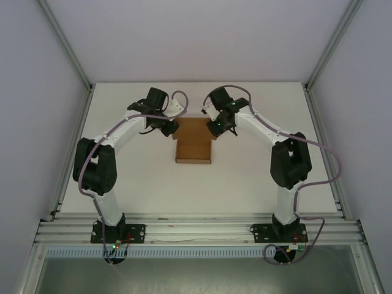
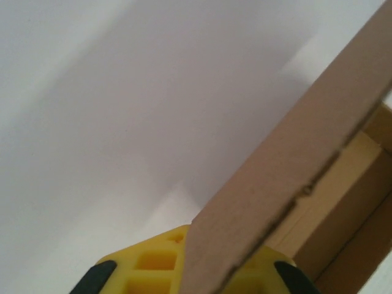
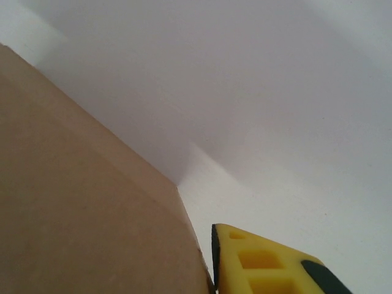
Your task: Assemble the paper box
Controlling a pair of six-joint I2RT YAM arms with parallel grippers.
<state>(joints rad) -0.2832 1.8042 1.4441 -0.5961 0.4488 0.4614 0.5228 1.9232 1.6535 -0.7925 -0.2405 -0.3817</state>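
The paper box (image 1: pixel 195 147) is plain brown cardboard lying in the middle of the white table, its far part opened up. My left gripper (image 1: pixel 168 126) is at the box's far left corner. In the left wrist view a cardboard flap (image 2: pixel 288 159) runs down between the yellow fingers (image 2: pixel 147 264), and the gripper (image 2: pixel 211 278) is shut on it. My right gripper (image 1: pixel 217 128) is at the far right corner. In the right wrist view a cardboard wall (image 3: pixel 86 202) lies against the black pad of the one visible yellow finger (image 3: pixel 260 266). The other finger is hidden behind the cardboard.
The white table (image 1: pixel 257 171) lies around the box, with white walls and aluminium posts (image 1: pixel 67 46) at the sides. A metal rail (image 1: pixel 196 229) carrying both arm bases crosses the near edge. Purple cables (image 1: pixel 324 159) loop beside the right arm.
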